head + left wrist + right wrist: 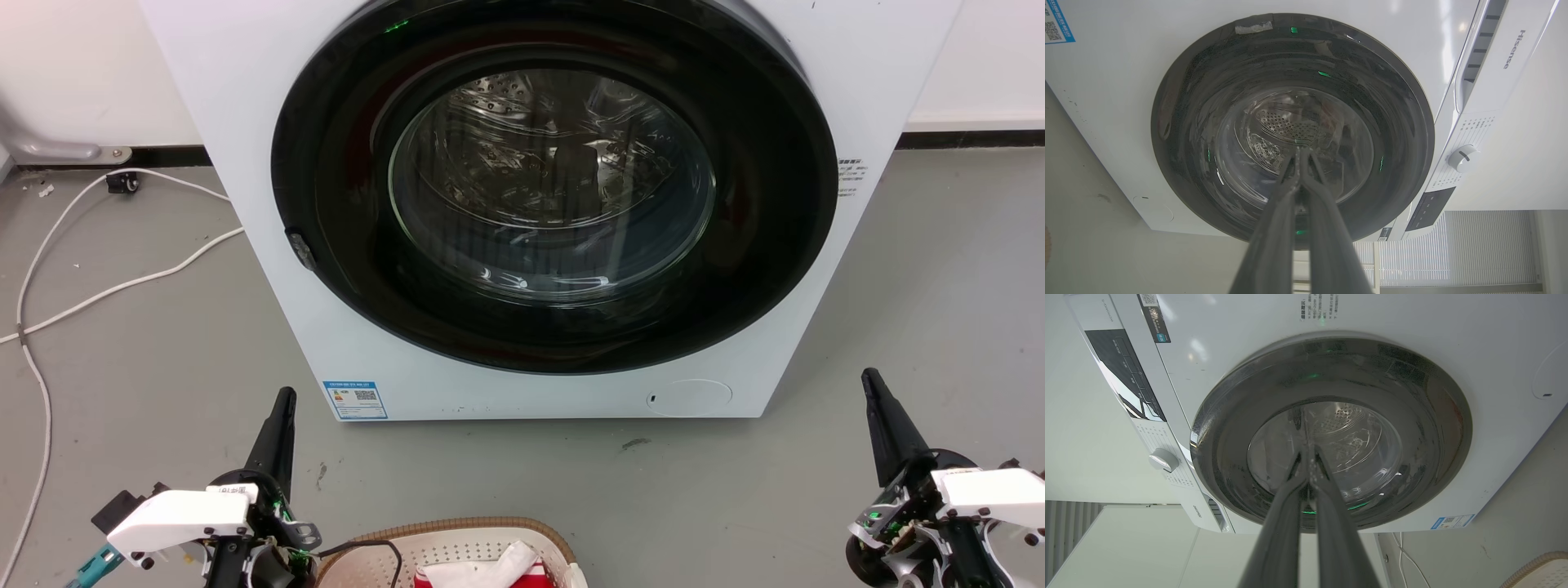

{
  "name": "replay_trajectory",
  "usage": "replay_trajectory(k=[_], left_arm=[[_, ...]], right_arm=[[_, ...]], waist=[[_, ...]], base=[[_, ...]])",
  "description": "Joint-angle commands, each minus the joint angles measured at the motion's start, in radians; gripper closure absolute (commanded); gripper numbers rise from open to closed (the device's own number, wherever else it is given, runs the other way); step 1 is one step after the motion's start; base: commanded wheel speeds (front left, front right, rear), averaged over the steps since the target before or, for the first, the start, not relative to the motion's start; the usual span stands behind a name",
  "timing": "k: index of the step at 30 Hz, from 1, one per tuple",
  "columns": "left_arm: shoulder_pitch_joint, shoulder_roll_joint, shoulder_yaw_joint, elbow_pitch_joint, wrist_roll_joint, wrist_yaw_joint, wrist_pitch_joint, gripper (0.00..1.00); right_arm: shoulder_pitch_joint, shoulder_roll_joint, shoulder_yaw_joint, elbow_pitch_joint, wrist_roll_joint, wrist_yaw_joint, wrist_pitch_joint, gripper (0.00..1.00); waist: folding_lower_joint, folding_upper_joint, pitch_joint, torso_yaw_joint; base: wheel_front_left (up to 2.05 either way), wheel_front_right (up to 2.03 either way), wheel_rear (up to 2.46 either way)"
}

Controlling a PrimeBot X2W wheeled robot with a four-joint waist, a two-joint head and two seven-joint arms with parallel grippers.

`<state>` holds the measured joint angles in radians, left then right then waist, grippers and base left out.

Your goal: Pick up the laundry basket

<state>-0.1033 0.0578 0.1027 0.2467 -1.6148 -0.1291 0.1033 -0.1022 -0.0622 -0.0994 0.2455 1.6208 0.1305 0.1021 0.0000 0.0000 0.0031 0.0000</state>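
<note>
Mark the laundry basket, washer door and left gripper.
laundry basket [473, 521]: head view, brown far rim.
washer door [552, 184]: head view, middle of the glass.
left gripper [1301, 152]: left wrist view, tips of the shut jaws.

White washing machine [269, 245], floor cable [122, 286]

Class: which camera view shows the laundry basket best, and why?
Head view: the basket's far rim, perforated wall and contents show. Right wrist view catches one rim corner; left wrist view, perhaps a brown sliver.
</note>
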Motion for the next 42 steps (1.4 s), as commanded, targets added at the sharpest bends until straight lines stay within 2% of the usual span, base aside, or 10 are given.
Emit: replay_trajectory(k=[1, 22, 23, 35, 40, 41, 42], left_arm=[[-0.009, 0.0, 0.003, 0.001, 0.0, -0.003, 0.005, 1.0], [-0.01, -0.002, 0.006, 0.001, 0.003, -0.003, 0.008, 1.0], [0.003, -0.003, 0.002, 0.007, 0.0, 0.0, 0.004, 0.0], [-0.016, -0.003, -0.04, -0.01, 0.01, 0.0, -0.045, 0.0], [-0.024, 0.005, -0.058, -0.028, 0.084, 0.0, -0.072, 0.0], [-0.028, 0.003, -0.057, -0.047, 0.16, 0.0, -0.085, 0.0], [-0.028, 0.002, -0.059, -0.054, 0.185, 0.0, -0.09, 0.0]], right_arm=[[-0.011, 0.003, -0.002, 0.002, -0.003, 0.0, 0.002, 1.0], [-0.011, 0.006, -0.006, 0.002, -0.006, 0.0, 0.004, 1.0], [0.004, 0.003, -0.004, 0.007, -0.002, 0.0, 0.004, 0.0], [0.006, 0.005, 0.027, -0.016, -0.029, 0.0, -0.049, 0.0], [0.006, 0.005, 0.027, -0.025, -0.104, 0.0, -0.072, 0.0], [0.006, 0.005, 0.025, -0.037, -0.18, 0.0, -0.085, 0.0], [0.006, 0.005, 0.025, -0.043, -0.208, 0.0, -0.089, 0.0]], waist=[[0.0, 0.0, 0.0, 0.0], [0.0, 0.0, 0.0, 0.0], [0.0, 0.0, 0.0, 0.0], [0.0, 0.0, 0.0, 0.0], [0.0, 0.0, 0.0, 0.001], [0.0, 0.0, 0.0, 0.001], [0.0, 0.0, 0.0, 0.001]], base=[[0.0, 0.0, 0.0], [0.0, 0.0, 0.0], [0.0, 0.0, 0.0], [0.0, 0.0, 0.0], [0.0, 0.0, 0.0], [0.0, 0.0, 0.0], [0.0, 0.0, 0.0]])
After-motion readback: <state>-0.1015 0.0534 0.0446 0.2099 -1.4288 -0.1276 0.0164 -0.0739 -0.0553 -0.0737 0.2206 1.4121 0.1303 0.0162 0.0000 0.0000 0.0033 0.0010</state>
